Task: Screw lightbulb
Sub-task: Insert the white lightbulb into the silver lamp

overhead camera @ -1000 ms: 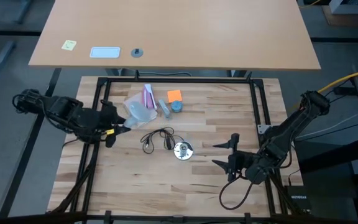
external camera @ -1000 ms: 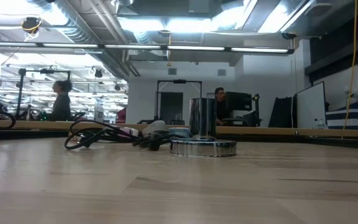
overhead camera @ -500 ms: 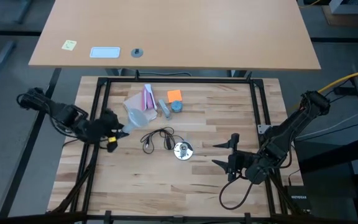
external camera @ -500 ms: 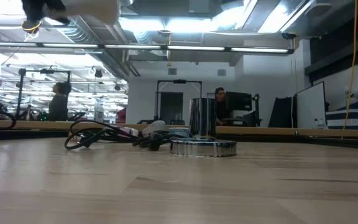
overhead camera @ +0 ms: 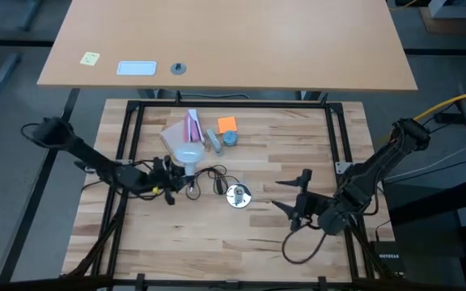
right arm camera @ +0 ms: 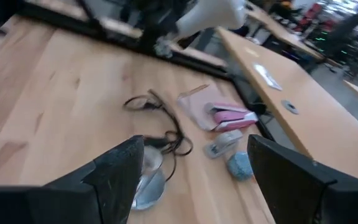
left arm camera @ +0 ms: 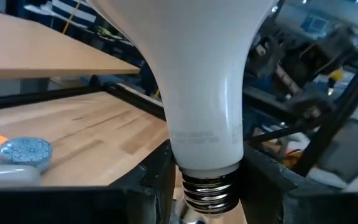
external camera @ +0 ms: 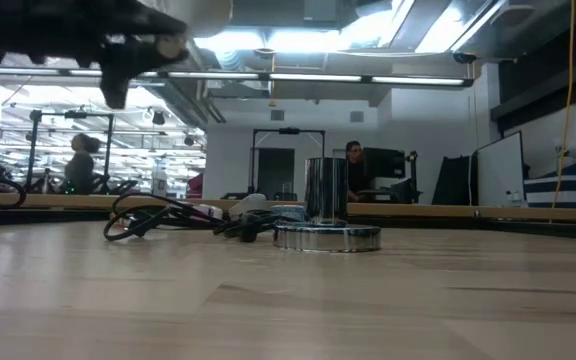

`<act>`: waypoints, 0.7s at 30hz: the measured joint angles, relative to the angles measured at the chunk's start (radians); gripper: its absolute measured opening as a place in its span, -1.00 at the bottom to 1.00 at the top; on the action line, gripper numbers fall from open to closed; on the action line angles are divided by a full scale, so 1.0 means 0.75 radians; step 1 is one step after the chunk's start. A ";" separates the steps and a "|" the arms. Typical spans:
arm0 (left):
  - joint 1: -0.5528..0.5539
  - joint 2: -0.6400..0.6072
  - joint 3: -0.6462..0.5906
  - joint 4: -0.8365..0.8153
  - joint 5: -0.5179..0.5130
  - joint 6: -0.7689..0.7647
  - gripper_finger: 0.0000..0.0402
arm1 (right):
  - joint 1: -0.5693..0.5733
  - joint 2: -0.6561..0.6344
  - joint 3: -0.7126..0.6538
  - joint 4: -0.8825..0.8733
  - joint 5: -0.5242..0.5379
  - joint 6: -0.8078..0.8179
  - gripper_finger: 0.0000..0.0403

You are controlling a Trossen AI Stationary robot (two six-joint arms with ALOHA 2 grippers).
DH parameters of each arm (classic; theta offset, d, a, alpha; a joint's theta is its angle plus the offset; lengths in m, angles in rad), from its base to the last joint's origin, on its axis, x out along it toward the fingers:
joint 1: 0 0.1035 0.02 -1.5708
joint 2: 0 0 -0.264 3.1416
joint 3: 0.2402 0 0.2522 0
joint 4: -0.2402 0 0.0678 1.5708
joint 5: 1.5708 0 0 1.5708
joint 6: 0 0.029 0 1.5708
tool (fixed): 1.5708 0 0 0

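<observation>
While my left gripper (left arm camera: pixel 207 180) clamps lightbulb (overhead camera: pixel 188 153) neck mid-table, right gripper (overhead camera: pixel 291 200) apart: tilted approach risks cross-threading socket (overhead camera: pixel 237 195).

The pale wooden counter (overhead camera: pixel 217 234) carries a silver socket (overhead camera: pixel 237 195) with its black cord (overhead camera: pixel 205 179), a pink packet (overhead camera: pixel 193 125), an orange pad (overhead camera: pixel 227 124) and a small blue round piece (overhead camera: pixel 230 138).

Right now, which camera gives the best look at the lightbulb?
The left wrist view: the lightbulb fills it, its neck clamped in the left tool, silver threads showing. The high view shows only a small white globe above the cord. The right wrist view catches it far off; the low view just a white edge.
</observation>
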 joint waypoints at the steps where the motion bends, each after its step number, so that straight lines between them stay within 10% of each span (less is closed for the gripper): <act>1: 0.014 0.059 0.016 0.032 0.009 0.019 -0.37 | -0.018 0.009 0.000 0.014 0.000 0.000 0.45; 21: 0.208 0.829 0.320 0.622 0.246 0.200 -0.37 | -0.311 0.131 0.000 0.049 -0.099 0.071 0.45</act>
